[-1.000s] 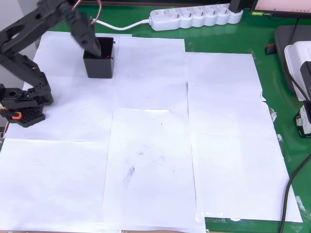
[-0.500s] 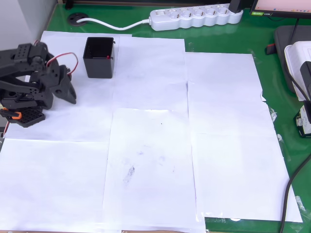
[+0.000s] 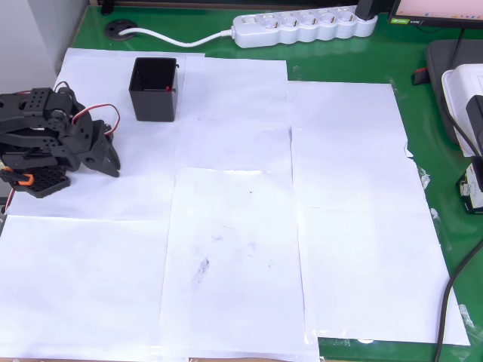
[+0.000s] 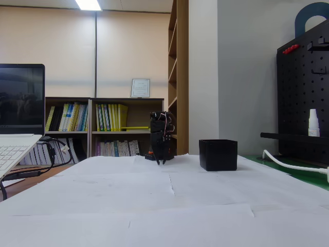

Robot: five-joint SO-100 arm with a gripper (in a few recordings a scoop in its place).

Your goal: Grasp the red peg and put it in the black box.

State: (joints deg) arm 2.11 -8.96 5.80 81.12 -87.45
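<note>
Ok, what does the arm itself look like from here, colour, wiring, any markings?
The arm is all black plastic with blocky servo housings, ending in a black two-finger gripper. A red and white wire loops over its top, and an orange part shows at its base. No markings are readable.

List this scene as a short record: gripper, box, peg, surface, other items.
gripper: folded back near the arm's base at the left of the overhead view, apart from the box; open or shut cannot be told
black box: upright on the white paper sheets
red peg: small red speck inside the box by its right wall
other: white power strip on the green table
</note>
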